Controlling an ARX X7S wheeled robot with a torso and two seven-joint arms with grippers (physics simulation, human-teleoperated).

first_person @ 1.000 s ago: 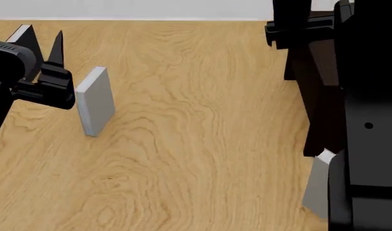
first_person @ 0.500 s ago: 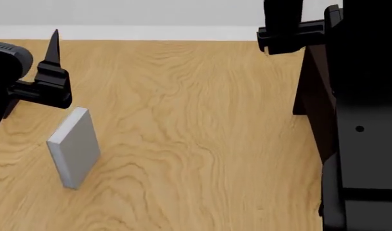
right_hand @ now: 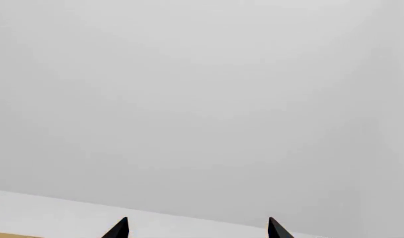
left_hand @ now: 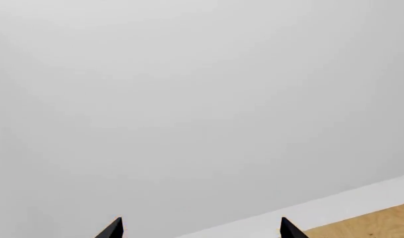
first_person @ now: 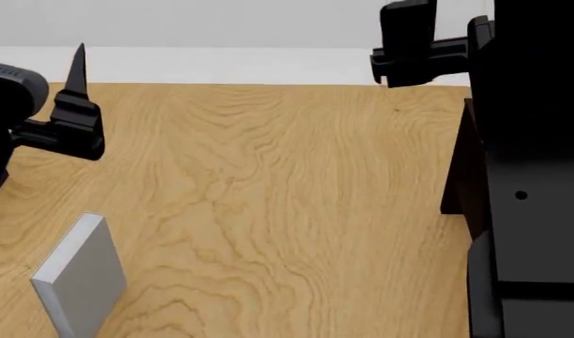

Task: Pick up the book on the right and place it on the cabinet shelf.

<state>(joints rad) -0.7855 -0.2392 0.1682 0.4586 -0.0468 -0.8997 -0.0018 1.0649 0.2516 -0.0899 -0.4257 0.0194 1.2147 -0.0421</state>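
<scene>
One grey-white book stands on edge on the wooden floor at the lower left of the head view, its broad pale face turned toward the right and its top edge leaning away from the camera. Whether this is the task's right-hand book cannot be told from these views. It touches neither arm.

The left gripper hangs above and beyond the book, well apart from it, with one black pointed finger rising against the white baseboard. In the left wrist view its two fingertips show far apart against a blank pale wall, with nothing between them, so its jaws are spread and empty.

The right gripper is raised high at the upper right of the head view, its black body near the dark brown cabinet that runs down the right side behind the arm. The right wrist view shows its two tips likewise wide apart and holding nothing, facing the same bare wall. No shelf board inside the cabinet is visible.
</scene>
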